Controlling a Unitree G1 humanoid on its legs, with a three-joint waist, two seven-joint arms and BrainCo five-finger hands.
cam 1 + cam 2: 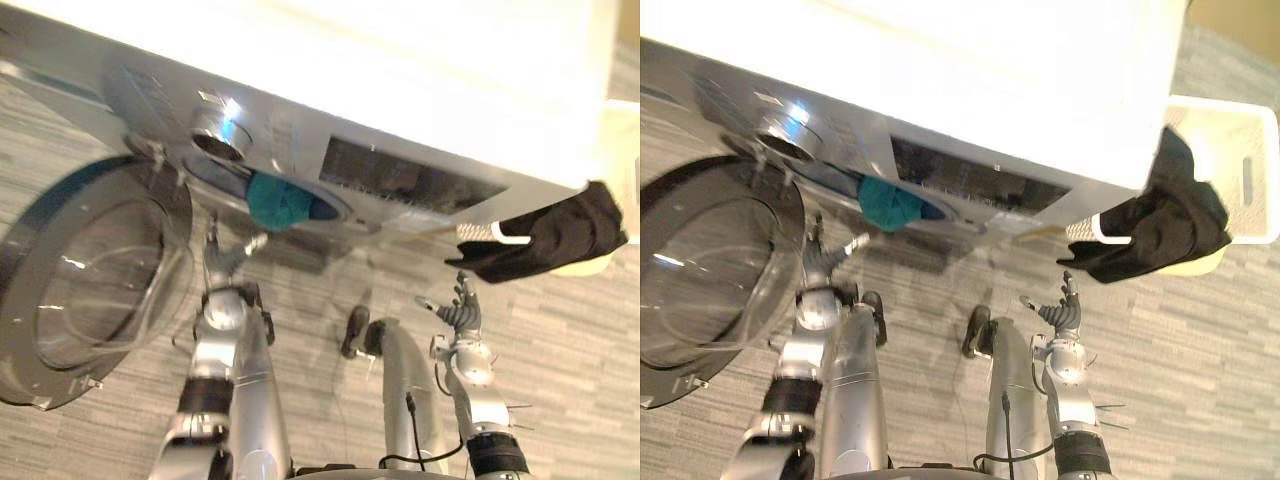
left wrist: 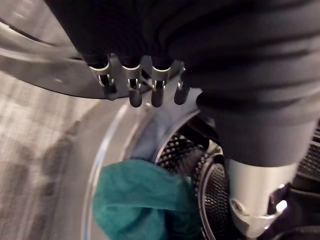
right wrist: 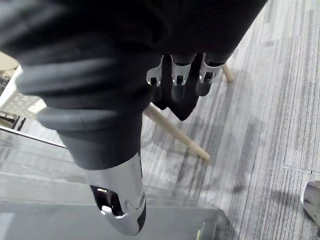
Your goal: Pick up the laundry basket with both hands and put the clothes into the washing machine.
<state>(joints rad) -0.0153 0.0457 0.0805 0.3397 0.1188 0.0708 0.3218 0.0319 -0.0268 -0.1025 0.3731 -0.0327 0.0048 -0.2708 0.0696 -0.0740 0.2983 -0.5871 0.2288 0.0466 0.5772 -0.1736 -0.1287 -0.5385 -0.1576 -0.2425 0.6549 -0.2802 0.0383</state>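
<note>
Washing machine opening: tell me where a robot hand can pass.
Free: grey striped floor between the round glass door and the white plastic laundry basket. Crowded: the drum mouth, where a bunched teal cloth hangs over the rim.

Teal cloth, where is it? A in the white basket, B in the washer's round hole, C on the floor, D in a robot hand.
B: the teal cloth bunches in the washing machine opening, beside its open door.
</note>
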